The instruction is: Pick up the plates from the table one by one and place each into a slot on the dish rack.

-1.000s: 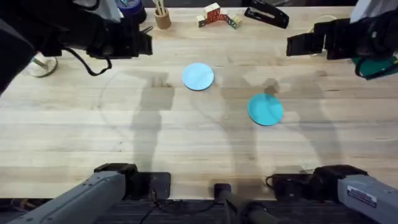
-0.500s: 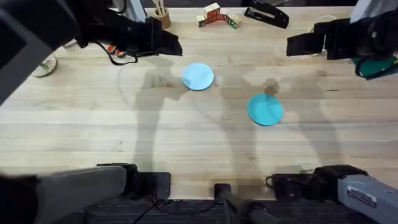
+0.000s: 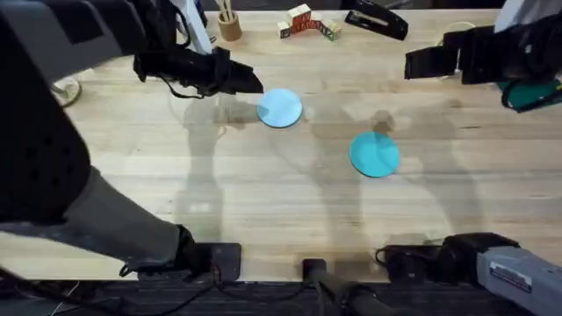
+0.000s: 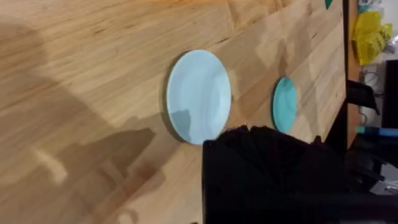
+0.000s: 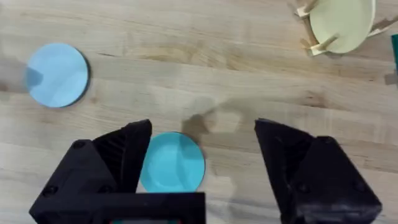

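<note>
Around the pale blue plate [image 3: 280, 108] the table [image 3: 263, 202] lies bare toward the arm bases, with an open lane between it and the teal plate [image 3: 374, 154]. On its far side, a wooden cup [image 3: 229, 26], toy blocks [image 3: 306, 22] and a black stapler [image 3: 377, 21] line the edge. The left gripper [image 3: 246, 81] sits just beside it.

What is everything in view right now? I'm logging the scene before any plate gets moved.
Pale blue plate: one, flat on the table, centre, just beyond the left gripper.
Teal plate: one, flat on the table, right of centre.
Table: one, light wood planks.
Cream-yellow plate: one, standing in the dish rack.
Dish rack: one, light wood; seen in the right wrist view.
Wooden cup: one, tan, far edge.
Toy blocks: a small cluster, red and white, far edge.
Black object: one, far edge.
Left gripper: black, beside the pale blue plate.
Right gripper: black, open, beyond the teal plate.
</note>
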{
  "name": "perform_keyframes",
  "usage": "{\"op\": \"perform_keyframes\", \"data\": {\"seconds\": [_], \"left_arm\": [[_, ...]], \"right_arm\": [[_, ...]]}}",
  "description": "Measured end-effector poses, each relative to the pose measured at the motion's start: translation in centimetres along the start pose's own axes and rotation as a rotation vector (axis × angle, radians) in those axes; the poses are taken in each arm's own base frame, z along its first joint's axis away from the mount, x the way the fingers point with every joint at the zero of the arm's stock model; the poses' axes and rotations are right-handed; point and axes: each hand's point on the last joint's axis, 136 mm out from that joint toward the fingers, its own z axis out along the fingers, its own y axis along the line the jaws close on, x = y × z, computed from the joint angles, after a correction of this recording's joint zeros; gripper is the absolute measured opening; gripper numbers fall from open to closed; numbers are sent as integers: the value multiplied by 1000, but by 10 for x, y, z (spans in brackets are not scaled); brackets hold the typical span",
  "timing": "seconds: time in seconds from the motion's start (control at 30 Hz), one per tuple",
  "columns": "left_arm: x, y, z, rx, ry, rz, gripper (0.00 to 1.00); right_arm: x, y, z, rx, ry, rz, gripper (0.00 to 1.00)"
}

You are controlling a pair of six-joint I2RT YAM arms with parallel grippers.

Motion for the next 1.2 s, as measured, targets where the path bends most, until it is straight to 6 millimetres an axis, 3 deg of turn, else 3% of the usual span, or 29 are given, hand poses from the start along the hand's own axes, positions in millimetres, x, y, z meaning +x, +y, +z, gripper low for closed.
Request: {"op": "perform_keyframes", "data": {"seconds": [0.83, 1.2], "left_arm": [[13, 53, 48, 60, 64, -78, 40], [15, 53, 61, 153, 72, -123, 41]], "right_arm": [[0, 0, 0, 0, 0, 0, 996], [0, 0, 0, 0, 0, 0, 996]]}}
